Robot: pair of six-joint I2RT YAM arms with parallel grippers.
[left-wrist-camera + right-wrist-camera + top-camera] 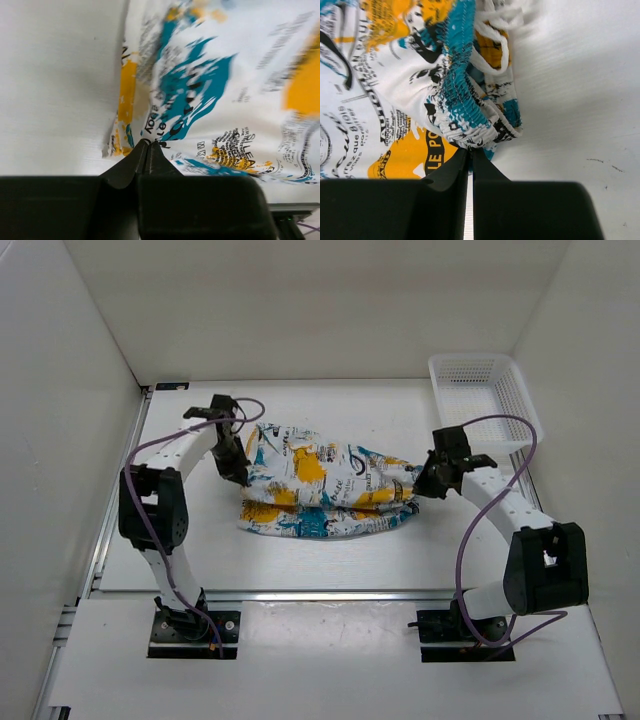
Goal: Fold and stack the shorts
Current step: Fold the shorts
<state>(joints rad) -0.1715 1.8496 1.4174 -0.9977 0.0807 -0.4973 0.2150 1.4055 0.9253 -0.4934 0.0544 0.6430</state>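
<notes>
White fabric with yellow-orange, teal and black print, the shorts (325, 490) lay bunched at the middle of the worktop (380, 410) in the top view. The left arm rose from its near base and bent over, so that the left hand (238, 472) pointed down at the left end of the cloth. The right arm arched in from the right and set the right hand (424, 485) at the right end. A white mesh basket (520, 400) stood at the far right corner, apart from the cloth.

The left wrist view showed what the top view could not. The dark fingers (130, 165) were pressed together at their tips and nipped the edge of the shorts just beside a turned-up corner. Bare worktop lay to the left.

In the right wrist view the fingers (447, 172) were drawn nearly together, a thin slit between them. Their tips pinched the gathered teal waistband (460, 90). A white drawstring (495, 45) looped beyond it.
</notes>
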